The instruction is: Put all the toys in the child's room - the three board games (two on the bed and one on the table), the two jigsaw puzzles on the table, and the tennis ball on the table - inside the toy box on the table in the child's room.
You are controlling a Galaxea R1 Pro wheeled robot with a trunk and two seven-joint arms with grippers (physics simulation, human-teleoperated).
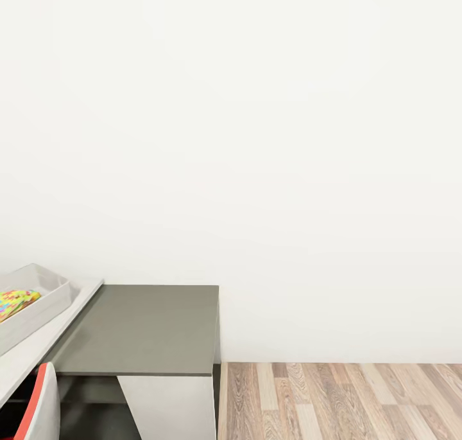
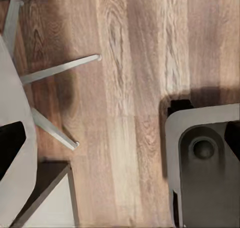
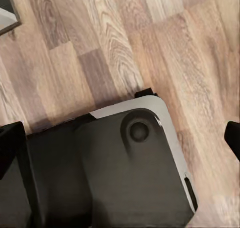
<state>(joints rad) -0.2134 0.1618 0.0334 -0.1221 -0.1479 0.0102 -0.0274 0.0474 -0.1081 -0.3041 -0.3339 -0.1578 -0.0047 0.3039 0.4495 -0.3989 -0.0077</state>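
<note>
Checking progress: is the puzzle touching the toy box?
Touching. The head view shows the puzzle lying inside the toy box, leaning against its near wall.

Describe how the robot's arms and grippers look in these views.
Little of them is in frame. The right gripper appears as two plain matte black fingers at the picture's edges, blocky, with no markings or cables visible. The left gripper looks the same: dark, unmarked fingertips, blurred by closeness. Arm colour and shape cannot be judged from these pictures.
</note>
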